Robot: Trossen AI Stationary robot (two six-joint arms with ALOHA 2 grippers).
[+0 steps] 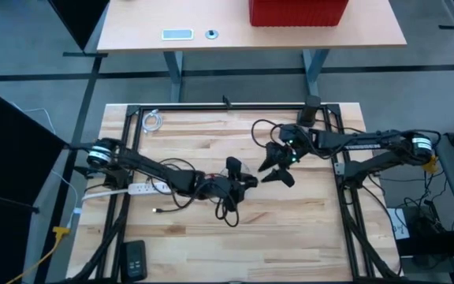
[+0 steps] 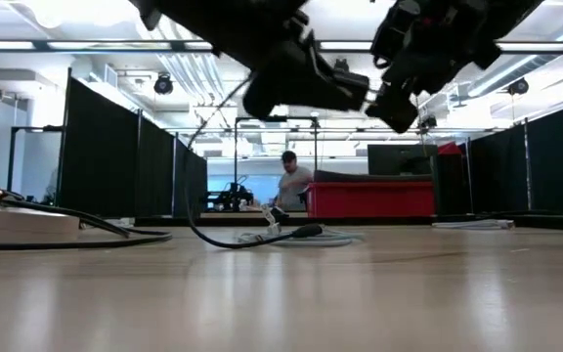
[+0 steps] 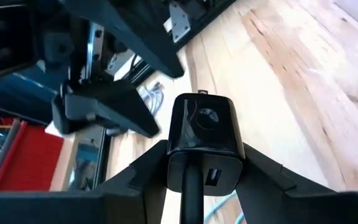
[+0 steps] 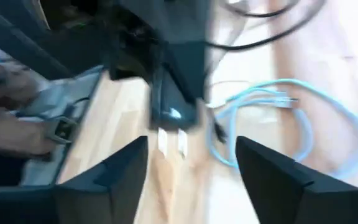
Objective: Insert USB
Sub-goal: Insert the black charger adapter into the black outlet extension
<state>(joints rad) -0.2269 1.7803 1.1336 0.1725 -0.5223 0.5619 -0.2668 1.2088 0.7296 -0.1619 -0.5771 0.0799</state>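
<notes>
A glossy black USB wall charger point(image 3: 199, 134) with a cable plugged into its lower port sits clamped between the left gripper point(image 3: 197, 177) fingers, at the centre of the left wrist frame. In the high view it is lifted over the middle of the wooden table point(image 1: 306, 229). The right gripper point(image 4: 191, 165), fingers spread and holding nothing, hangs just right of it, the charger's two metal prongs point(image 4: 171, 142) showing between its fingers. A pale blue coiled cable point(image 4: 303, 118) lies on the table beyond.

One black USB charger block point(image 3: 199, 134), one white power strip point(image 1: 142, 188), two pale coiled cables point(image 1: 154, 121), one black remote point(image 1: 135, 258), one red bin point(image 1: 298, 12), two robot hands: left hand point(image 1: 247, 181), right hand point(image 1: 277, 170).
</notes>
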